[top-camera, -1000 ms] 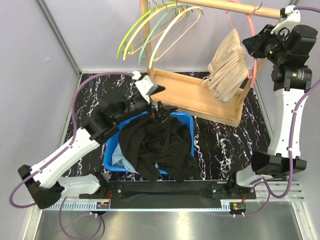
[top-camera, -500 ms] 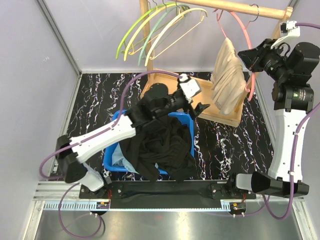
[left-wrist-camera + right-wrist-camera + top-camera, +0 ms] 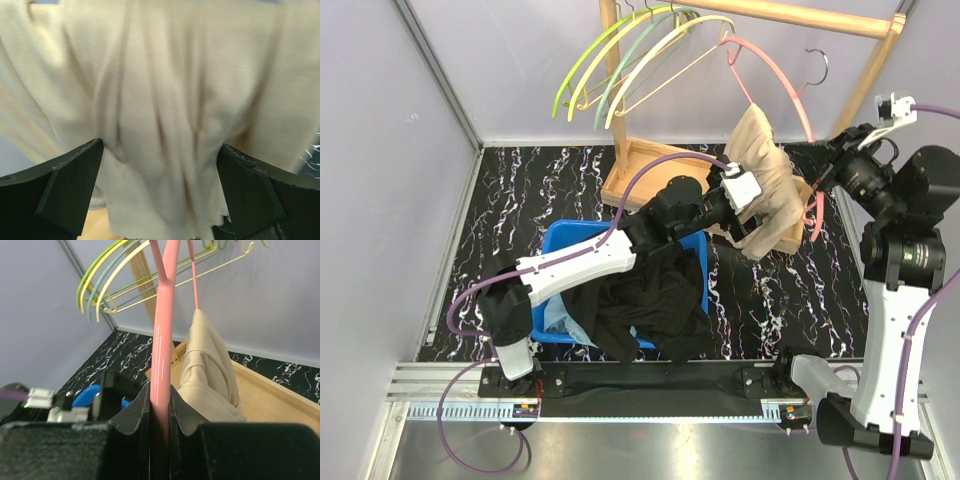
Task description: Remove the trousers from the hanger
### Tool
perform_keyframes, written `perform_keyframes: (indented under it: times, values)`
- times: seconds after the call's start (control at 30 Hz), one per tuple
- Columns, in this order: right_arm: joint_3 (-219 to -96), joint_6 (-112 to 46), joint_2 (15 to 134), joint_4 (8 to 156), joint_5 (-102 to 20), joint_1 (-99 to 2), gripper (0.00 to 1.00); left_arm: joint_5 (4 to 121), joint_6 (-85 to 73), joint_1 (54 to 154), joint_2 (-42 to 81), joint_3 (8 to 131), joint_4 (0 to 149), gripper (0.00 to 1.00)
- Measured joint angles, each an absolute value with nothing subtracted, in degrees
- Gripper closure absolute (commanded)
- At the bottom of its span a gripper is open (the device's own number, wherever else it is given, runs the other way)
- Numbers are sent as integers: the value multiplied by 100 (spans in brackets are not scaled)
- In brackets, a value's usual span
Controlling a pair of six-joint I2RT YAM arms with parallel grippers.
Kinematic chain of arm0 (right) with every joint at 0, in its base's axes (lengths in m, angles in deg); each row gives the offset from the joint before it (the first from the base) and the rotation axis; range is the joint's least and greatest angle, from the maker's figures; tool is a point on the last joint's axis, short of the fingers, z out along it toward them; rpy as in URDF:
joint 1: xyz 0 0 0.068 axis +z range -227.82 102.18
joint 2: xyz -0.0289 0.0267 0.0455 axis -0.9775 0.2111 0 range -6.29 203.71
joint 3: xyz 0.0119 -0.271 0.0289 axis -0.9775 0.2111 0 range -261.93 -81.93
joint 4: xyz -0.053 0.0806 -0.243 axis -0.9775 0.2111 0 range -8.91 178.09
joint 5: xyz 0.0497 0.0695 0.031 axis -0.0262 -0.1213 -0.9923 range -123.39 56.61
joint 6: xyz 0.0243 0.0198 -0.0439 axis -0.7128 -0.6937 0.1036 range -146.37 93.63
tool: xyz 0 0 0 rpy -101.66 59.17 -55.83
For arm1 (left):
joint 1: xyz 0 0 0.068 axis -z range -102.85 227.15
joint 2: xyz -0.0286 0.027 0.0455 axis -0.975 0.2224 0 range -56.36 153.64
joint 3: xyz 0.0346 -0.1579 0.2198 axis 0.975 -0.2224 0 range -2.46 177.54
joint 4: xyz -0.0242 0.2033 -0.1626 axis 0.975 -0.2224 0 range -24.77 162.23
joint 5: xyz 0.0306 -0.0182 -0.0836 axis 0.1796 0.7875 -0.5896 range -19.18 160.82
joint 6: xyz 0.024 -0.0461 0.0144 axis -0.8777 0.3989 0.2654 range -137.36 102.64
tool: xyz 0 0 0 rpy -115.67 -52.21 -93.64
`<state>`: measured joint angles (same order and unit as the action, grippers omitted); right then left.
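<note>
Between the wide-spread fingers of the left claw (image 3: 160,150) hang the beige trousers (image 3: 165,100). This claw is released, grasping nothing. Its two dark fingertips stand on either side of the soft folds, and the wrist view does not settle whether they touch the cloth. The left arm reaches across from the near left edge to get there.

The right claw (image 3: 160,395) is clenched on the pink hanger (image 3: 162,315). The pink bar rises straight up from between the pinched fingers. The beige trousers drape from this hanger, just beside the grip and a little beyond it.

From above, the hanger sits tilted. Its arc sweeps up and to the left towards the wooden rail (image 3: 790,15), and its hook appears just below that rail. The trousers bunch over the far right corner of the wooden tray (image 3: 650,170) that forms the rack's base.

Further left on the rail hang several bare hangers (image 3: 620,60) in green, yellow and cream.

Below the left arm, a blue bin (image 3: 545,260) stands on the black marbled counter (image 3: 770,290). Black trousers (image 3: 640,290) are heaped in it and spill over its near rim. A light blue garment (image 3: 560,315) shows at the bin's near left corner.
</note>
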<state>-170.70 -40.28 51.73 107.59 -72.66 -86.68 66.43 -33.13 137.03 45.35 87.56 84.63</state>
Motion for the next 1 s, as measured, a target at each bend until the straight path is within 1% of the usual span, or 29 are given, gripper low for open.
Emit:
perform_keyframes:
  times: [0.07,0.13,0.2,0.27,0.3,0.33,0.37,0.4,0.6,0.8,1.0]
  values:
    - [-16891,-4030,4943,10705,-7357,-8668,100,6777,-3326,13699,4579,8769,8555,1]
    - [-16731,-4030,4755,10661,-7401,-8668,100,6989,-3322,13699,4629,8793,8653,7]
    - [-16611,-4030,4639,10622,-7445,-8677,100,7155,-3289,13699,4660,8793,8732,17]
    - [-16477,-4028,4548,10608,-7465,-8685,100,7244,-3225,13699,4669,8793,8741,35]
    - [-16416,-4026,4513,10611,-7467,-8688,100,7255,-3188,13696,4669,8793,8741,47]
    - [-16359,-4019,4489,10613,-7462,-8690,100,7253,-3149,13699,4669,8793,8741,68]
    - [-16311,-4000,4471,10619,-7451,-8696,100,7238,-3083,13694,4669,8793,8743,81]
    - [-16276,-3975,4460,10626,-7441,-8703,100,7209,-3044,13688,4667,8793,8747,100]
    - [-16045,-3779,4347,10665,-7285,-8773,100,7026,-2812,13637,4516,8653,8800,100]
    - [-15769,-3610,4215,10726,-6868,-8801,100,6774,-2268,13502,4044,8625,8496,100]
    - [-15315,-3510,4198,10724,-6361,-8810,100,6423,-1927,13419,3547,9154,7860,100]
